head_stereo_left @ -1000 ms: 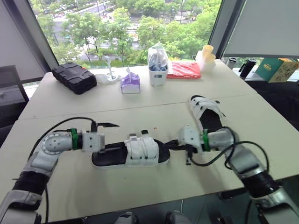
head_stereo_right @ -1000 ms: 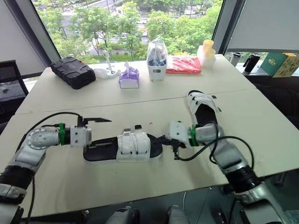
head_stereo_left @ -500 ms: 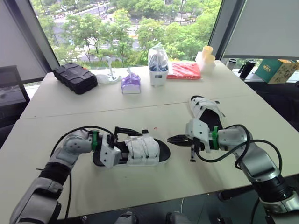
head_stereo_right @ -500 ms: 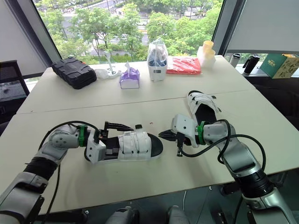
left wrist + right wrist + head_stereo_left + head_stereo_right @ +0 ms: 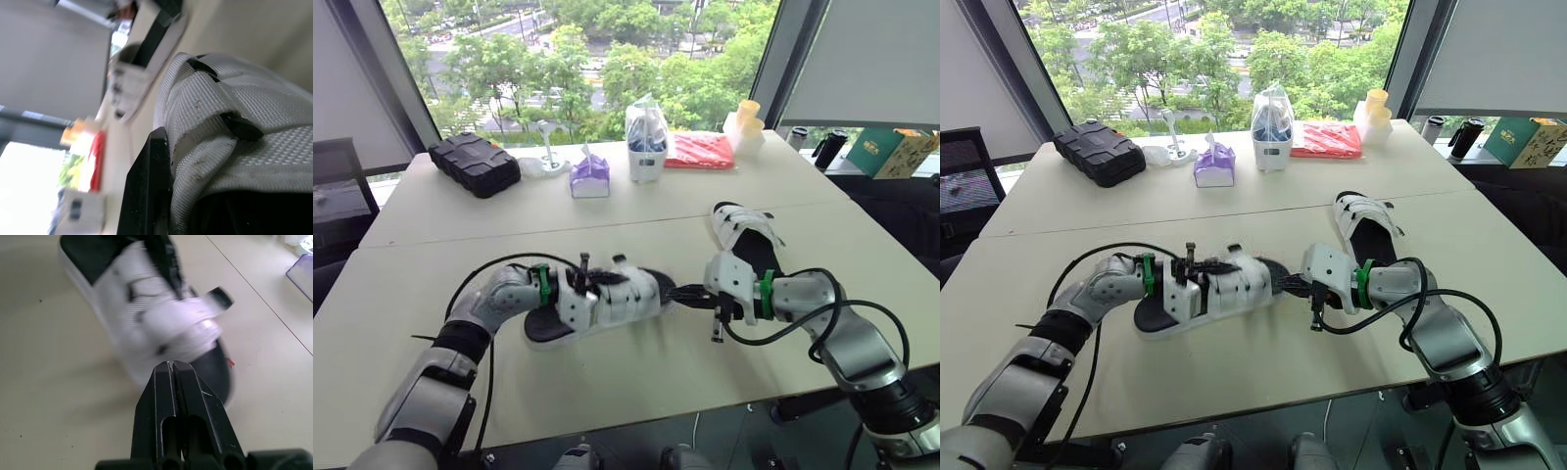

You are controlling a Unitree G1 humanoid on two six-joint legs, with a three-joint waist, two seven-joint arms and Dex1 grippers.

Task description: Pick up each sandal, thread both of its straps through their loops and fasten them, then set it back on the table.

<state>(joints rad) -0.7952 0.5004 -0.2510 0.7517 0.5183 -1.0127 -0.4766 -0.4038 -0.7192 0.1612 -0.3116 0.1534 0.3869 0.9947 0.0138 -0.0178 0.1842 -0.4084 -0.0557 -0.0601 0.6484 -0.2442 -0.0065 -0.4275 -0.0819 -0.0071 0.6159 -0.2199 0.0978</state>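
Head camera: the near sandal [image 5: 625,294] lies about midway across the front counter [image 5: 431,392], with its heel end toward the left arm and its toe end toward the right tool [image 5: 674,293]. The left tool [image 5: 590,281] is against the sandal's white straps and grips them. The right tool is clenched on nothing, its tip just beside the toe. The second sandal [image 5: 744,233] lies flat behind the right arm, near the seam where the two counter tops meet and well in from the right edge. Bare surface runs from both sandals to the front edge and out to the left edge. Along the far edge by the window stand several things, all well apart from the sandals:
- a black case [image 5: 470,163]
- a purple tissue box [image 5: 590,179] with a tissue sticking out
- a clear bag [image 5: 645,132] holding something dark blue
- a red packet [image 5: 700,149]
- a stack of pale cups [image 5: 745,122]

Left wrist camera: the near sandal [image 5: 234,112] is seen close up, with white mesh straps overlapping and small black tabs at their ends; pale counter lies beyond.

Right wrist camera: the right tool [image 5: 172,366] is pressed together and empty, just beside the near sandal's [image 5: 161,328] black toe end, with open counter [image 5: 49,382] on either side
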